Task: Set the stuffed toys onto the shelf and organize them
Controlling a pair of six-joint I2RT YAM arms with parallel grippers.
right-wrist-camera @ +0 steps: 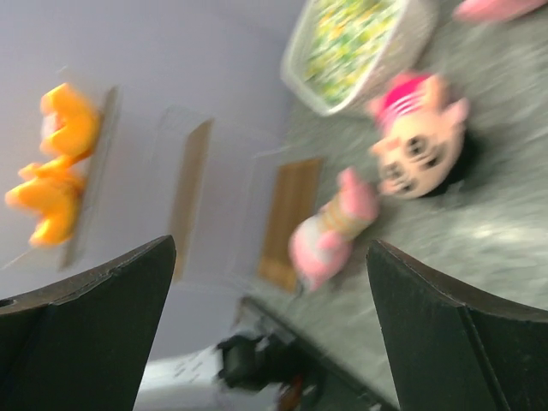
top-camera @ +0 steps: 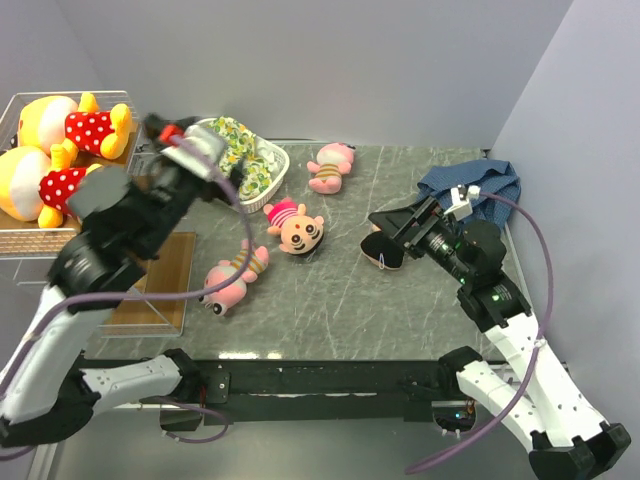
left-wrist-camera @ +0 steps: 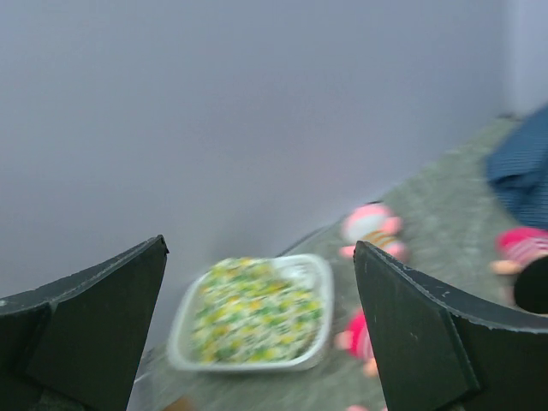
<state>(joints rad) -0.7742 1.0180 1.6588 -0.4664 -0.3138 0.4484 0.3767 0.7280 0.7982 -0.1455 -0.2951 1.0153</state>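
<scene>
The two yellow-orange plush bears in red white-dotted shirts point(top-camera: 45, 150) lie side by side on the top board of the white wire-frame shelf with light brown wooden boards point(top-camera: 160, 290), heads toward the outer edge. This packs them into one end and leaves board space free for more toys.

The left hand point(left-wrist-camera: 259, 257) is raised just beside those bears. Its fingers are spread wide with nothing between them, so it carries no toy. Ahead of it and below sits the oval white plastic basket of green-yellow floral cloth point(left-wrist-camera: 257, 321).

Four toys are not yet shelved, all on the grey marbled table point(top-camera: 400, 310). The pink striped plush doll with the big round face point(top-camera: 296, 229) lies straight ahead of the right hand point(top-camera: 385, 240). The pink plush animal lying lengthwise point(top-camera: 237, 276) is farther out. The small pink plush in a striped shirt point(top-camera: 332, 166) lies off to that hand's side.

The right hand is also spread and empty, well above the table. The crumpled blue checked cloth point(top-camera: 480, 185) is behind it. It seems headed for the black-headed toy below it, probably the next pick.
</scene>
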